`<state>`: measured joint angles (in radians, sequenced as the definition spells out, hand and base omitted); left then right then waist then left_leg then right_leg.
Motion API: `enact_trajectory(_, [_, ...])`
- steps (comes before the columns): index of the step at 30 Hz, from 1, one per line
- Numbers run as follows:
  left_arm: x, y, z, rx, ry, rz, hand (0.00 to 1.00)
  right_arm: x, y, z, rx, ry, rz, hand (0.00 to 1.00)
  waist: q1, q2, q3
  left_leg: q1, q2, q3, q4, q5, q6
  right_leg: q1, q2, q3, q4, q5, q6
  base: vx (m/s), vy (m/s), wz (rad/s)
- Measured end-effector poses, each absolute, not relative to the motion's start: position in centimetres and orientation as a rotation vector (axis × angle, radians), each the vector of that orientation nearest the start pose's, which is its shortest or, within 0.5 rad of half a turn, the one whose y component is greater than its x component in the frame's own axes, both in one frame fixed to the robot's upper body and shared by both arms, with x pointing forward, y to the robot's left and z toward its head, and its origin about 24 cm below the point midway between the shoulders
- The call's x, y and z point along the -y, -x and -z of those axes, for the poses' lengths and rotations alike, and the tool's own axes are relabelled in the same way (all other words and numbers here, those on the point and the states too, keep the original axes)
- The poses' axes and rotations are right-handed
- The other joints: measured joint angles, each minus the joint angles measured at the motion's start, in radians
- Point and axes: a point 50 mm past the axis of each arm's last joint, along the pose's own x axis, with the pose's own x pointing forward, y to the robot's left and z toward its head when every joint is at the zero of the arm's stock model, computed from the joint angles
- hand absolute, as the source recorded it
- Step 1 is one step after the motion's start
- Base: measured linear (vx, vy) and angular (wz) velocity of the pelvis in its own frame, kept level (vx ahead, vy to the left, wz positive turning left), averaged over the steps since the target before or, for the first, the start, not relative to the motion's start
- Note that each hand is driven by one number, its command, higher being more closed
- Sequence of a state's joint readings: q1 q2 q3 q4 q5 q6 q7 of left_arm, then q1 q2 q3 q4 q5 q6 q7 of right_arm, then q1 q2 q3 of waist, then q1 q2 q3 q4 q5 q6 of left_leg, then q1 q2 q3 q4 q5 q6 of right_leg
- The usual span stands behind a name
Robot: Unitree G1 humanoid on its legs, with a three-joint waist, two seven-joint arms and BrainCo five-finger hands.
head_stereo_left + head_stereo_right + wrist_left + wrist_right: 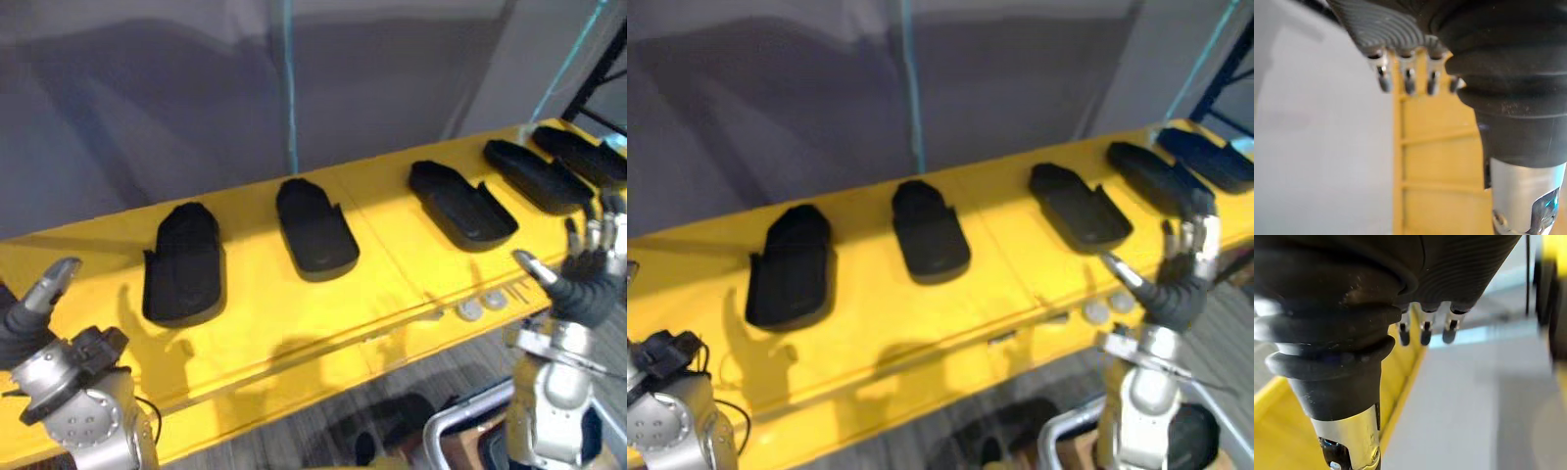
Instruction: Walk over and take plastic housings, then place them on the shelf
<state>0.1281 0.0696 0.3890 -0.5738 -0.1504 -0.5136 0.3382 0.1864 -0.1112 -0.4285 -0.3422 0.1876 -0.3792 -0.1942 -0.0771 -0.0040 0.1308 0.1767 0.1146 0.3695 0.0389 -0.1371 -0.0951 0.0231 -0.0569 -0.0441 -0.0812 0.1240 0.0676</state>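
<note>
Left eye view first, and the plastic housings are all laid out: five black shells in a row along the yellow worktop (392, 269), none of them picked up. The first housing (183, 264) lies toward the left end. The second housing (315, 230) sits near the middle. The third housing (460, 206) is right of centre, well apart from the second. The fourth housing (534, 176) and fifth housing (583, 155) lie just beside each other at the far right end.

Now the arms. The right robot hand (588, 284) is up at the front edge of the worktop, on the near side of the third and fourth housings, fingers straight and spread wide, thumb out to the side, holding nothing. Its wrist view agrees: the fingers (1424, 330) hang in a loose row with nothing between them.

The left robot hand (24, 323) is low at the front left corner, apart from the first housing. Its fingers (1408, 81) are extended in the wrist view, empty too.

Two small silver discs (482, 305) rest side by side on a lower surface below the worktop, near the right robot hand. Behind it all is a grey wall (147, 88) with a thin teal strip (290, 88) running up it.
</note>
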Motion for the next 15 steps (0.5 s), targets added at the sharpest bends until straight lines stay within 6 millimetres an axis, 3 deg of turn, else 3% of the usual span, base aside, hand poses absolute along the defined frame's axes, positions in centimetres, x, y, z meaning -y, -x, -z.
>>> enact_trajectory(5, [-24.0,-15.9,-18.6,1.002,0.052,-0.607,0.0,28.3,-14.3,-14.2,0.689,0.095,0.634,0.0,-0.05,0.016,0.021,0.013,-0.001,0.064,0.032,-0.033,0.003,-0.026,0.013,0.092,0.0,0.009,0.003,-0.04,0.01,-0.77])
enact_trajectory(6, [-24.1,-16.2,-18.5,0.967,0.045,-0.649,0.0,26.9,-15.5,-15.1,0.76,0.026,0.501,0.0,-0.038,0.002,0.05,-0.027,-0.007,-0.094,0.204,-0.083,0.065,-0.039,0.026,0.216,0.0,0.015,-0.008,-0.12,-0.01,-1.86])
enact_trajectory(8, [-24.1,-16.1,-18.2,0.94,0.029,-0.679,0.0,25.1,-17.2,-15.8,0.802,-0.029,0.363,0.0,-0.014,0.009,0.053,-0.088,-0.02,-0.248,0.339,-0.126,0.101,-0.066,0.045,0.291,-0.002,0.013,-0.014,-0.13,0.036,-1.7])
enact_trajectory(9, [-24.0,-16.1,-18.1,0.937,0.032,-0.679,0.0,24.7,-17.5,-16.0,0.807,-0.038,0.335,0.0,-0.01,0.011,0.053,-0.096,-0.023,-0.271,0.354,-0.134,0.106,-0.074,0.05,0.297,-0.005,0.008,-0.019,-0.11,0.091,-0.94])
enact_trajectory(11, [-23.5,-16.1,-18.1,0.935,0.022,-0.676,0.0,23.5,-18.3,-16.3,0.826,-0.072,0.266,0.0,0.008,0.049,0.056,-0.107,0.006,-0.275,0.332,-0.159,0.118,-0.115,0.074,0.287,0.027,-0.032,-0.036,-0.08,0.094,-0.43])
enact_trajectory(12, [-23.3,-16.1,-18.2,0.941,0.008,-0.669,0.0,22.7,-18.7,-16.5,0.842,-0.107,0.227,0.0,0.009,0.044,0.066,-0.104,0.0,-0.275,0.298,-0.187,0.073,-0.156,0.075,0.28,0.098,-0.016,-0.027,-0.09,0.108,-0.08])
enact_trajectory(13, [-23.3,-15.7,-18.0,0.945,-0.005,-0.7,0.0,20.9,-20.2,-16.9,0.86,-0.16,0.145,0.0,0.027,0.033,0.088,-0.123,-0.014,-0.275,0.269,-0.209,0.036,-0.204,0.069,0.28,0.1,0.039,0.011,-0.15,0.123,0.15])
enact_trajectory(14, [-23.0,-15.7,-17.9,0.949,0.015,-0.703,0.0,20.0,-20.6,-17.1,0.865,-0.161,0.112,0.0,0.061,0.025,0.096,-0.148,-0.028,-0.282,0.268,-0.207,0.036,-0.216,0.048,0.27,0.078,0.052,0.015,-0.17,0.106,0.21])
enact_trajectory(15, [-23.0,-15.5,-18.0,0.965,0.025,-0.712,0.0,19.8,-20.8,-17.5,0.88,-0.158,0.111,0.0,0.064,0.025,0.096,-0.162,-0.033,-0.291,0.27,-0.205,0.037,-0.215,0.039,0.262,0.07,0.056,0.017,-0.1,0.065,0.25])
